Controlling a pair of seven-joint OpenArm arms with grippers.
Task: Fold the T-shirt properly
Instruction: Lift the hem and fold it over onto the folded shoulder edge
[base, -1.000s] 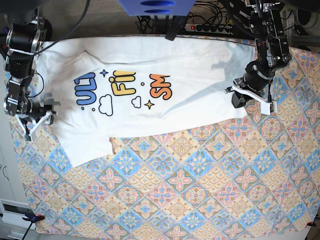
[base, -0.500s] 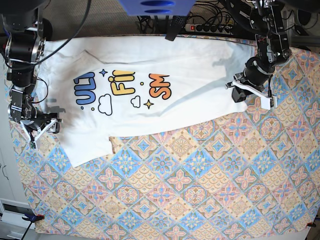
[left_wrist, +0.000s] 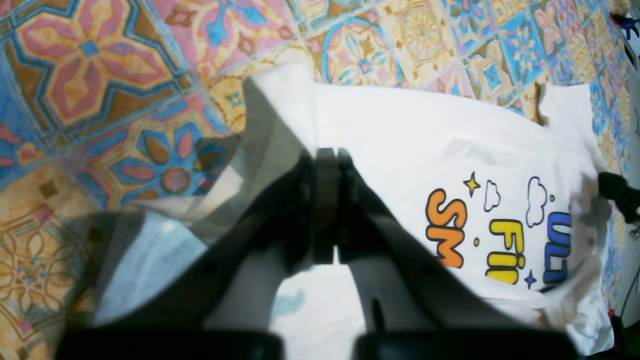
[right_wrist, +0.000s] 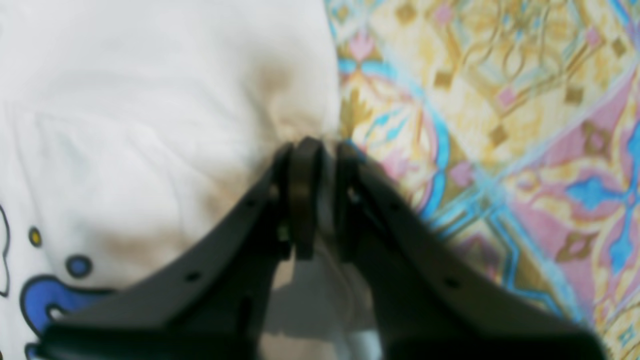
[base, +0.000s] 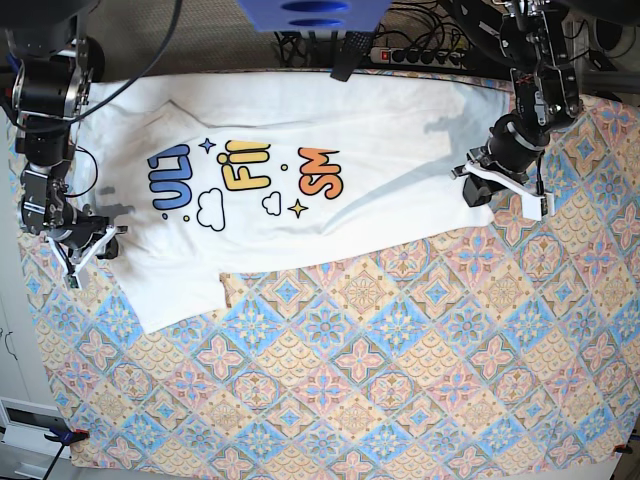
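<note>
In the left wrist view, the left pincer (left_wrist: 326, 160) is sitting fully closed, its two dark tips pressed together on a raised fold of the T-shirt (left_wrist: 400, 145), so it is gripping the white cloth at the garment's edge. The printed letters are showing beyond the tips, and the patterned worktop (left_wrist: 90, 75) is lying bare beside the shirt's edge.

In the right wrist view, the right pincer (right_wrist: 320, 150) is standing nearly closed, with only a thin gap showing, right at the T-shirt's border. A little cloth is bunching at the tips, so it is pinching the hem; the picture is blurred. The colourful worktop is lying on the far side of that border.

In the base view, the T-shirt is lying spread, print up, across the upper part of the worktop. The left pincer is sitting at the shirt's right edge and the right pincer at its left edge, one at each end of the garment.
</note>
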